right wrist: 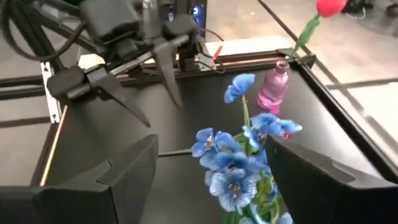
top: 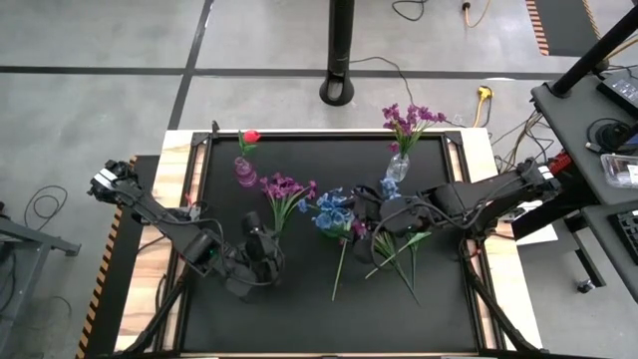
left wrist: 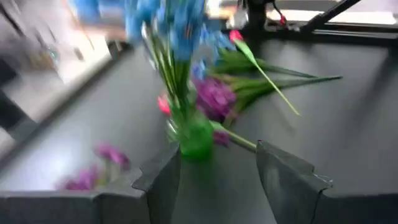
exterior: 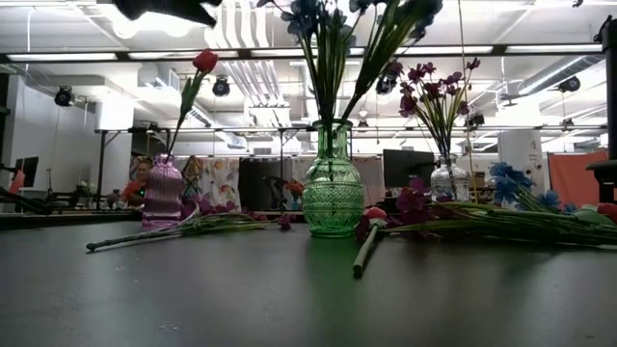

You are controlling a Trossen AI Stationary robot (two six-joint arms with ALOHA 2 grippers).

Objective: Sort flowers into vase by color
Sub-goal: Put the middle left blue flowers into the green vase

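Your right gripper (right wrist: 211,180) hung with its two dark fingers spread wide and nothing between them, directly over the blue clustered blooms (right wrist: 239,168) standing in the green ribbed glass vase (exterior: 333,193) at the middle of the table. The blooms sat just below and between the fingers, apart from both. Your left gripper (left wrist: 217,180) stood on the near left side of the mat, its fingers parted and empty too, facing that same vase from a short way off.

Just right of the green vase, a pile of loose flowers (top: 394,249) lay flat on the mat: green stems, a purple-magenta spray (exterior: 410,204) and a red tulip bud (exterior: 374,214). To its left, another purple-magenta spray (top: 284,189) lay on its side. At the far left stood a pink glass vase (top: 244,172) holding one red tulip (top: 251,136); at the far right, a clear glass vase (top: 398,166) held purple-magenta blossoms (top: 411,118).

The surface was a black mat (top: 299,309) on a light wooden table (top: 159,269). Beyond it you had grey floor, cables, a black post (top: 341,50) and, in the low view, a workshop room with ceiling lights and a person (exterior: 140,183) far off.
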